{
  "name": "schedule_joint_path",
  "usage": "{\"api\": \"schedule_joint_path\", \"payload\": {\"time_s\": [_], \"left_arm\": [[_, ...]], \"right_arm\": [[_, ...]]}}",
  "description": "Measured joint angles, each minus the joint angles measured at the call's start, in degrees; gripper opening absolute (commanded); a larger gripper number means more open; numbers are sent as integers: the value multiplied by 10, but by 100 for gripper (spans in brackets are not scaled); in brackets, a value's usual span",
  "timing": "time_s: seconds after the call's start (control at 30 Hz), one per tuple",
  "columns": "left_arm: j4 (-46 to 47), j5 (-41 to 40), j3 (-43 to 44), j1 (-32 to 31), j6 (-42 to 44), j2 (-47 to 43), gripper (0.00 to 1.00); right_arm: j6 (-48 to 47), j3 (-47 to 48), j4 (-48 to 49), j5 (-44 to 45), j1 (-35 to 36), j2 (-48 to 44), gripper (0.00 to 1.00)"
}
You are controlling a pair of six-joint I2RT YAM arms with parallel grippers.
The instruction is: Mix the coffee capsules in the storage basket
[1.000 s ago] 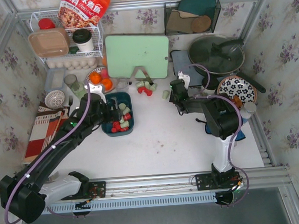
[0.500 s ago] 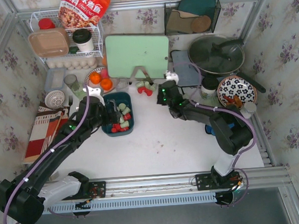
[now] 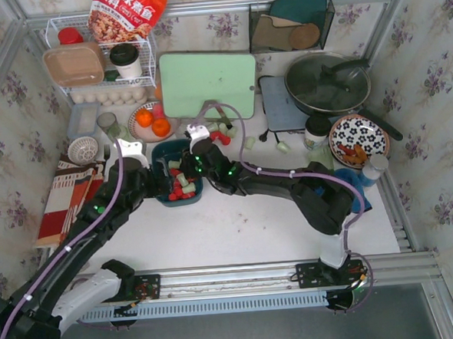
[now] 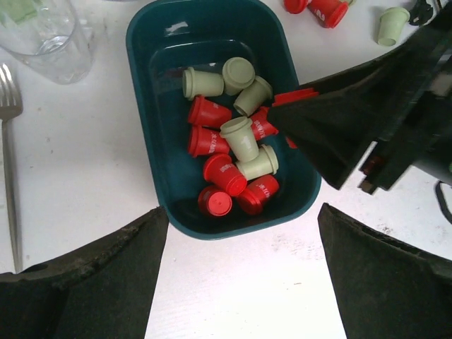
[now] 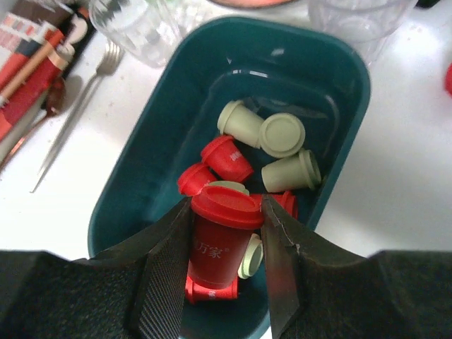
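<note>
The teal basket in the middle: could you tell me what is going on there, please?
The right claw grips a red capsule over the basket, which holds a jumble of red and pale green capsules. The left claw hangs open by its left side, holding nothing. A few loose capsules lie on the table beyond.

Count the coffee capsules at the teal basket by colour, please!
Red capsules lying in the storage basket: 6
Pale green capsules lying in it: 5
Red capsule held in the right gripper over the basket: 1
Total: 12
</note>
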Motion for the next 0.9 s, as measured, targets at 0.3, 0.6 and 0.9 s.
{"api": "schedule_joint_path", "payload": {"time_s": [0.3, 0.6, 0.9], "left_arm": [[-13, -22, -24, 0, 3, -40, 90], [-14, -24, -29, 0, 3, -38, 90], [-14, -26, -30, 0, 6, -41, 90]], "right_arm": [[16, 33, -34, -20, 6, 69, 46], [26, 75, -49, -38, 18, 133, 53], [25, 78, -54, -59, 17, 130, 67]]}}
